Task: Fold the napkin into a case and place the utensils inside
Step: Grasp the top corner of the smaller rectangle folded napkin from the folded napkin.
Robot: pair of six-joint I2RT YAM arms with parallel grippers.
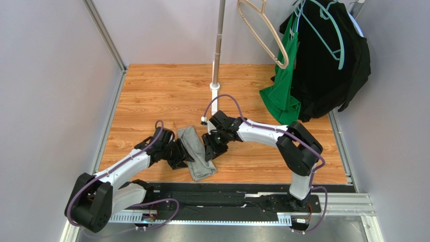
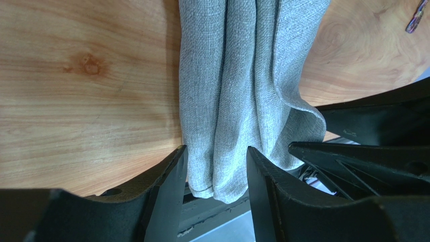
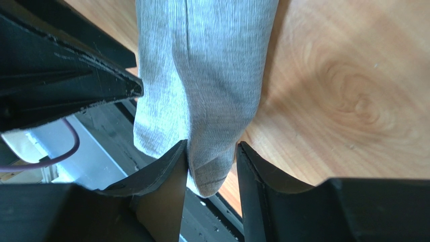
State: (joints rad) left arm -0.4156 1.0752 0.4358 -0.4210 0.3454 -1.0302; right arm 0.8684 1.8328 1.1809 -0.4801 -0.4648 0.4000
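The grey napkin (image 1: 196, 153) lies on the wooden table as a narrow, long, layered strip running from the middle toward the near edge. My left gripper (image 1: 182, 154) is at the strip's left side and my right gripper (image 1: 209, 149) at its right side. In the left wrist view the fingers (image 2: 169, 186) close on bunched folds of the cloth (image 2: 237, 91) near its end. In the right wrist view the fingers (image 3: 171, 176) close on one thick fold (image 3: 212, 101). A purplish utensil tip (image 2: 417, 17) shows at the left wrist view's far right corner. The other utensil is hidden.
A metal pole (image 1: 218, 45) stands on a white base at the table's back. A green garment (image 1: 282, 93) and a black garment (image 1: 328, 65) hang on hangers at the back right. A black rail (image 1: 227, 199) runs along the near edge, just beyond the napkin's end.
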